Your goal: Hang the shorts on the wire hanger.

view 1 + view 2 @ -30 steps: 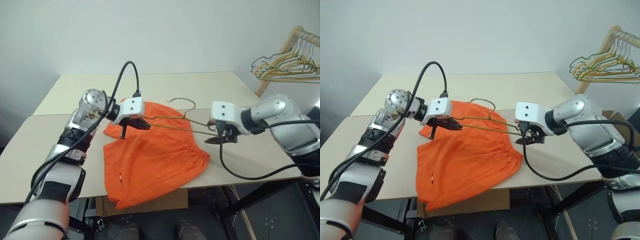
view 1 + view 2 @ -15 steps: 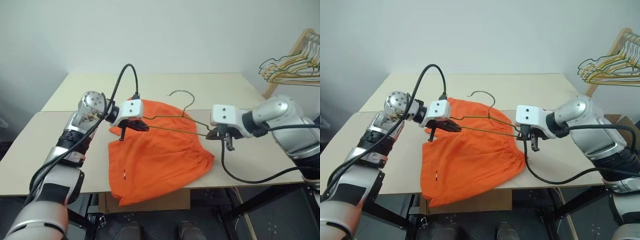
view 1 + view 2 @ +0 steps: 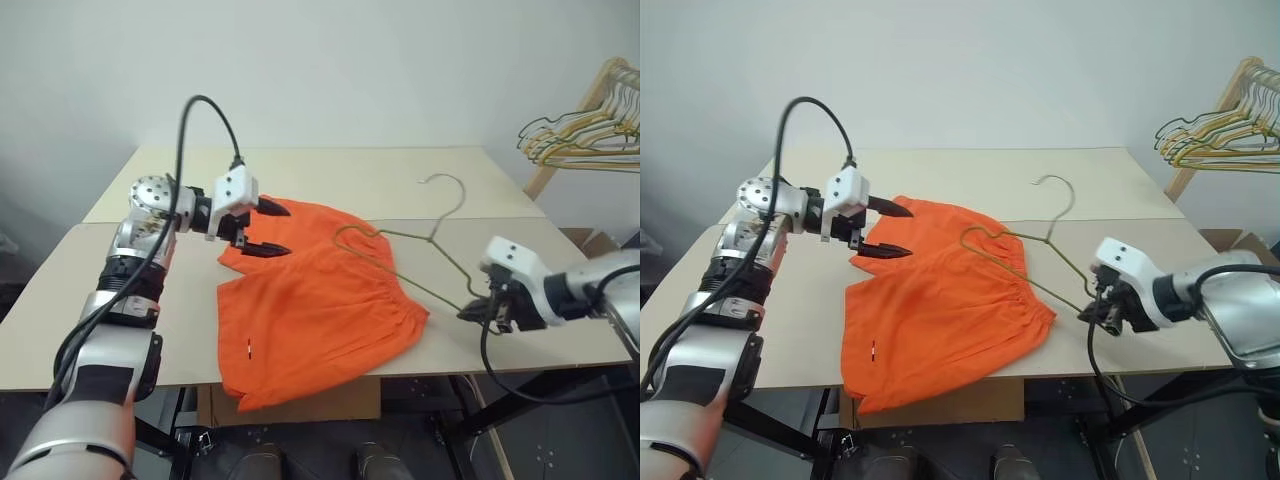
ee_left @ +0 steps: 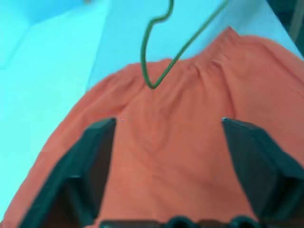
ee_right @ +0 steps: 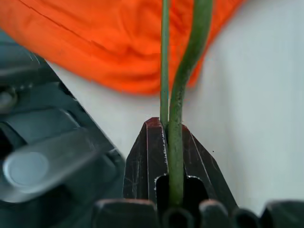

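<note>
A bunch of yellow and green hangers (image 3: 585, 135) hangs at the upper right. The bright orange shorts (image 3: 315, 305) lie mid-frame on the table (image 3: 60, 310), gathered waistband rightward, a tiny white tag showing. The right pincer (image 3: 478, 312) clamps one corner of the wire hanger (image 3: 400, 262); the left pincer (image 3: 262, 228) gapes empty above the shorts.
</note>
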`<act>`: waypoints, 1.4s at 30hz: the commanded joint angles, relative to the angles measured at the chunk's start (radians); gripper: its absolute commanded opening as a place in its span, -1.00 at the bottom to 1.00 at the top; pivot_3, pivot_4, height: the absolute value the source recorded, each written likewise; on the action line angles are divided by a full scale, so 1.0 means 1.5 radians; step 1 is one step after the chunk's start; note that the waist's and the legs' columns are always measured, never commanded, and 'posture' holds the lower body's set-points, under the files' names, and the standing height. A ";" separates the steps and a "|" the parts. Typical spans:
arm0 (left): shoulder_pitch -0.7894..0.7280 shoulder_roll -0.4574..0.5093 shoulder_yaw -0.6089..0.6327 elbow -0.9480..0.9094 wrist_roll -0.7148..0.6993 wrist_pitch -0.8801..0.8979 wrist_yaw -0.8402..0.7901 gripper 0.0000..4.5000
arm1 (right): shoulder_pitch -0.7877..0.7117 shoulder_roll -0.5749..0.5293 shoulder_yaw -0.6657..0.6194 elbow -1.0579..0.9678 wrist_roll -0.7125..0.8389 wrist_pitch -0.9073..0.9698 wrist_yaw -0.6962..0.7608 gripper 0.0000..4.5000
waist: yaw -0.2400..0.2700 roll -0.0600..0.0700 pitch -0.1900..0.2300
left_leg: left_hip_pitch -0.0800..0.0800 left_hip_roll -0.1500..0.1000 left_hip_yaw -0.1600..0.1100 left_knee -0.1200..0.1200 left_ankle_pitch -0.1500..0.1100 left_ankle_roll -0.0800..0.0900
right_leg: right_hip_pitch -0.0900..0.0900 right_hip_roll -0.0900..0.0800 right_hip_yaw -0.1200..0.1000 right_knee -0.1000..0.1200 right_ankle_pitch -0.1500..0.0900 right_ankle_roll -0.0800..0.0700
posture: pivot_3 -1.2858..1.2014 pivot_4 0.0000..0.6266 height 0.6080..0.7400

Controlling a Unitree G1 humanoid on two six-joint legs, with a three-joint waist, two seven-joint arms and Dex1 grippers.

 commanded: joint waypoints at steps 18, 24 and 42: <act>0.212 0.044 0.050 -0.383 -0.152 0.174 0.038 0.98 | -0.106 0.051 0.093 0.327 0.100 0.092 0.043 -1.00 | -0.004 0.001 0.000 | 0.004 0.000 -0.001 0.000 0.000 0.000 | 0.003 0.001 0.000 0.000 0.000 0.001 | 0.15 -1.00 1.00; 0.220 0.055 0.050 -0.394 -0.159 0.179 0.038 0.98 | -0.093 0.037 0.109 0.311 0.115 0.077 0.086 -1.00 | 0.011 0.001 0.000 | 0.004 0.000 -0.001 0.000 0.000 0.000 | 0.003 0.001 0.000 0.000 0.000 0.001 | 0.16 -1.00 1.00; 0.221 0.057 0.035 -0.385 -0.154 0.156 0.035 0.98 | -0.042 0.018 0.090 0.271 0.174 0.078 0.090 -1.00 | 0.025 0.001 -0.001 | 0.005 0.001 0.000 0.000 0.000 0.000 | 0.003 0.002 0.001 0.000 -0.002 -0.003 | 0.17 -1.00 1.00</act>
